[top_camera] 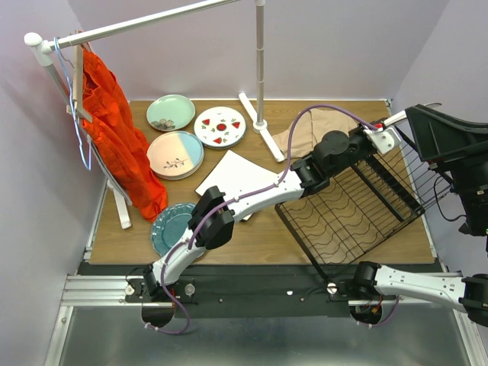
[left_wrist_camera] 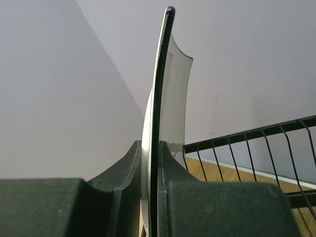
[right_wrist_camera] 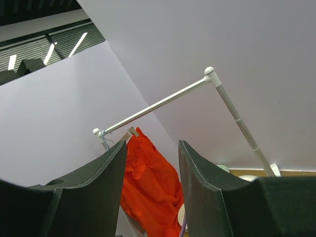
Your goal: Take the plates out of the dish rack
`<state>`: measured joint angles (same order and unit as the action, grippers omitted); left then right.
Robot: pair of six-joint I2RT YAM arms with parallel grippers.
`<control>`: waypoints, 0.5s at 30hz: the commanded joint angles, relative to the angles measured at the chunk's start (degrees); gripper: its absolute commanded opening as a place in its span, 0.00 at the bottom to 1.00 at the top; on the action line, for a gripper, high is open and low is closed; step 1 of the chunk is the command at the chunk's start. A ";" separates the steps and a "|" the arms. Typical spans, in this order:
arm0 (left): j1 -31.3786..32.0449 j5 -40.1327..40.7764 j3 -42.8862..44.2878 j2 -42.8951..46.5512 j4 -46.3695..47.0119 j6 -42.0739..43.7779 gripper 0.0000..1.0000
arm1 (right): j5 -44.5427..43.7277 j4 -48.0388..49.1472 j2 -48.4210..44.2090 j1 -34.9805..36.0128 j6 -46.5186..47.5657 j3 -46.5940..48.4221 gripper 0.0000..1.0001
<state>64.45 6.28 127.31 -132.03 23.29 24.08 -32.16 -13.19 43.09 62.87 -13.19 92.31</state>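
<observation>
1. Pale lilac walls close in a wooden table (top_camera: 252, 236), seen from above with both arm bases at its near edge.
2. On the right half of the table sits the black wire dish rack (top_camera: 335, 210), turned at an angle, with its upright slotted part on the far right side.
3. The left arm stretches diagonally across the table to the far corner of the rack, just beside a beige cloth (top_camera: 313, 130).
4. The left gripper (left_wrist_camera: 149, 144) is clamped on a plate (left_wrist_camera: 157, 89), which stands upright and edge-on between the fingers (dark rim, pale face; the pattern cannot be made out). Rack wires show just to its right. Whether its lower edge sits in a slot cannot be told.
5. Five other plates lie flat on the left half of the table, outside the rack:
   - a pale green plate (top_camera: 171, 112) at the far edge
   - a red-spotted plate (top_camera: 219, 126) beside it
   - a pink-and-blue plate (top_camera: 175, 155) nearer
   - a white square plate (top_camera: 232, 174) toward the middle
   - a teal plate (top_camera: 169, 229) nearest, partly under the left arm
6. The right gripper (right_wrist_camera: 152, 144) is raised at the right side. Its fingers are apart with nothing between them, and it points up toward the wall and a white clothes rail (top_camera: 152, 23).
7. An orange garment (top_camera: 118, 137) hangs from the rail on the left.
</observation>
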 commanded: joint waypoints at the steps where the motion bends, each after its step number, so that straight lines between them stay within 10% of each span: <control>1: 1.03 -2.69 0.83 4.76 7.73 1.15 0.00 | -1.94 1.06 -0.55 -0.03 1.33 -0.73 0.55; 15: 0.42 -1.27 7.43 2.48 9.41 4.58 0.00 | -2.47 1.59 -0.38 -0.12 1.59 -0.38 0.55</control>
<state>64.47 5.89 128.60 -131.83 21.91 24.77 -33.19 -12.91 43.09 62.87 -12.34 92.16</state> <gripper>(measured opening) 0.208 0.546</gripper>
